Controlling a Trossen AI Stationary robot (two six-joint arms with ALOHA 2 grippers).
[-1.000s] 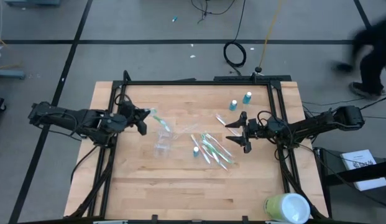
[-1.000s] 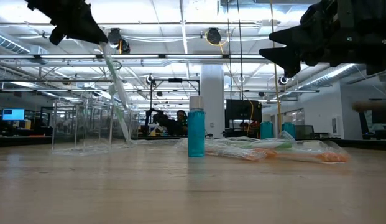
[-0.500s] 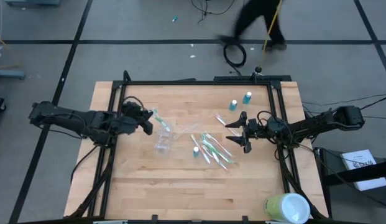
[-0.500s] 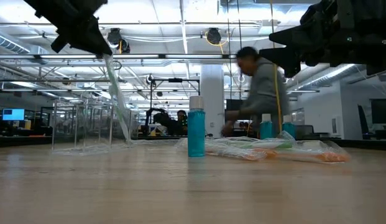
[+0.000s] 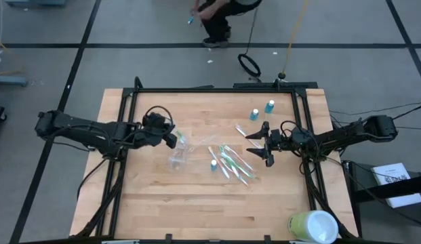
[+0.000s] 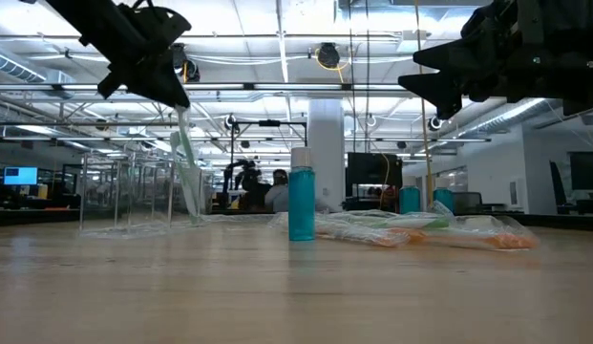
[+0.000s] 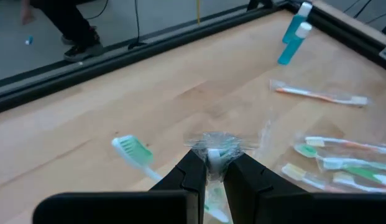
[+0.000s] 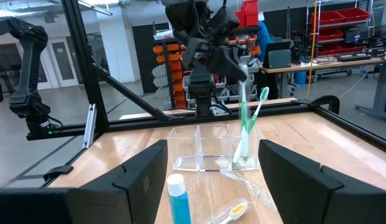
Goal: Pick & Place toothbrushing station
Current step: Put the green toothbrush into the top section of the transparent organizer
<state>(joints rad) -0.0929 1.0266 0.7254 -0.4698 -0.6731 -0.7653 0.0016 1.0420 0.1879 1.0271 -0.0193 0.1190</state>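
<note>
wooden table (image 5: 149, 196) under both arms. my left gripper (image 5: 173, 139) pinches a wrapped toothbrush (image 6: 186, 167) directly above the clear holder (image 5: 176, 157), long axis near upright, head end already inside. right gripper (image 5: 259, 144) spread, idle beside the loose toothbrushes (image 5: 234, 164).

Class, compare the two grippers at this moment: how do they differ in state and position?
The left gripper is shut on a wrapped toothbrush, lowering it into the clear cup; the right gripper is open and holds nothing. The left hangs over the cup; the right hovers beside the toothbrush pile. Both are above the table, not touching it.
</note>
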